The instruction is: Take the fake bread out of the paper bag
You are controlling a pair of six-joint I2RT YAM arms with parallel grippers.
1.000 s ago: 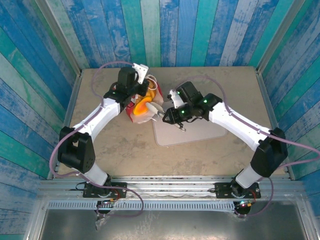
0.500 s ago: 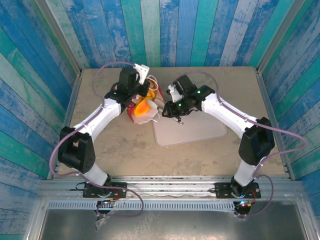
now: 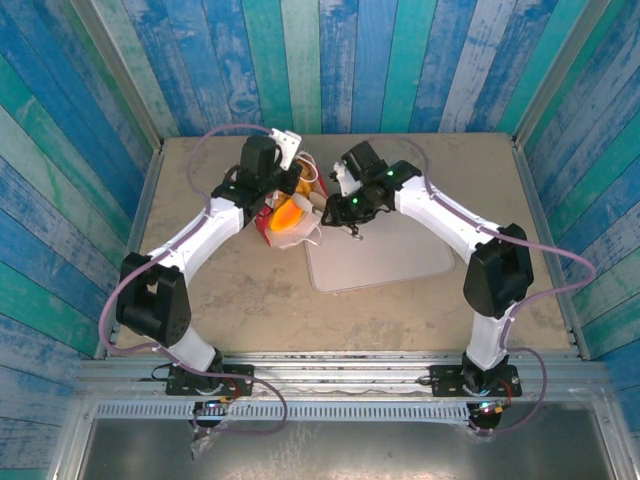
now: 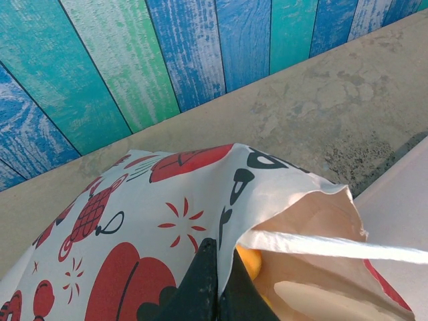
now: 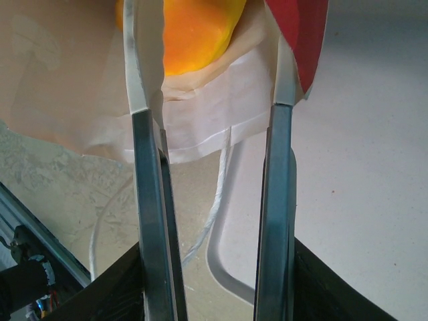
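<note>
The paper bag [image 3: 268,226] lies tipped at the back of the table, its mouth facing right. My left gripper [image 3: 277,193] is shut on the bag's upper rim, and in the left wrist view its black fingers [image 4: 207,281] pinch the printed paper bag [image 4: 154,221]. Orange fake bread [image 3: 286,213] shows inside the mouth, seen from the left wrist as fake bread [image 4: 250,262]. My right gripper [image 3: 322,210] is open at the bag's mouth. In the right wrist view the right gripper [image 5: 208,47] straddles the orange fake bread [image 5: 194,33] without closing on it.
A flat pale tray [image 3: 385,255] lies on the table right of the bag, under my right arm; its rounded corner [image 5: 231,267] shows below the fingers. A thin white bag handle [image 5: 217,200] trails onto the table. Blue striped walls enclose the table.
My right arm has swung back and left, bringing its gripper to the bag's mouth, and its jaws have widened. The left gripper has kept its hold on the bag.
</note>
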